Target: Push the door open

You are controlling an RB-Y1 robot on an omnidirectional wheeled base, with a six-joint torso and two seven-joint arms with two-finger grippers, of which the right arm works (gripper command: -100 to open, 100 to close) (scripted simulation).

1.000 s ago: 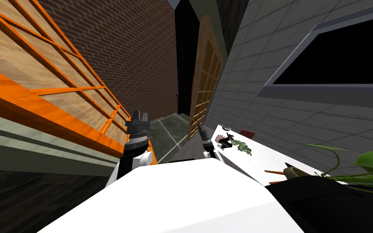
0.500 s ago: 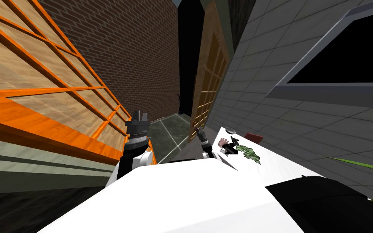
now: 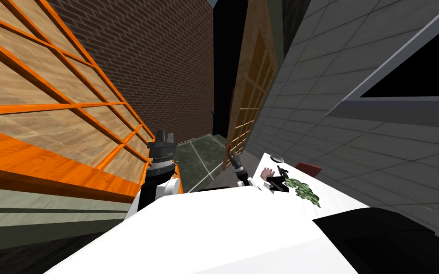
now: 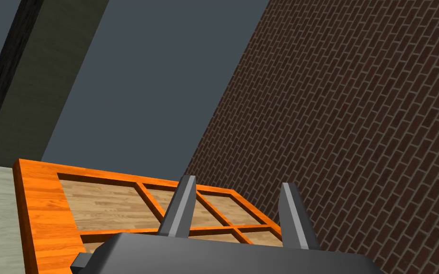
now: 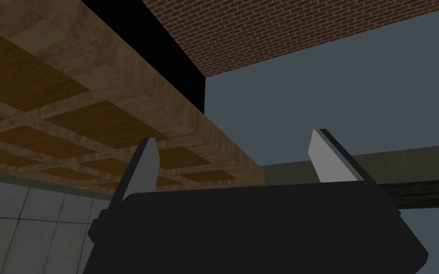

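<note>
The right gripper [image 3: 233, 157] is raised with its 2 fingers spread and nothing between them. It is aimed at 1 o'clock toward the brown panelled door [image 3: 254, 90], near it but not visibly touching. I'd guess it is unclenched because a push needs only plain contact, not a grasp. The door stands ajar, with a black area [image 3: 224, 62] at 12 o'clock beside its free edge. The left gripper [image 3: 164, 136], also spread and empty, is up at 11 o'clock beside the orange-framed panel [image 3: 47, 119], probably parked clear of the work.
</note>
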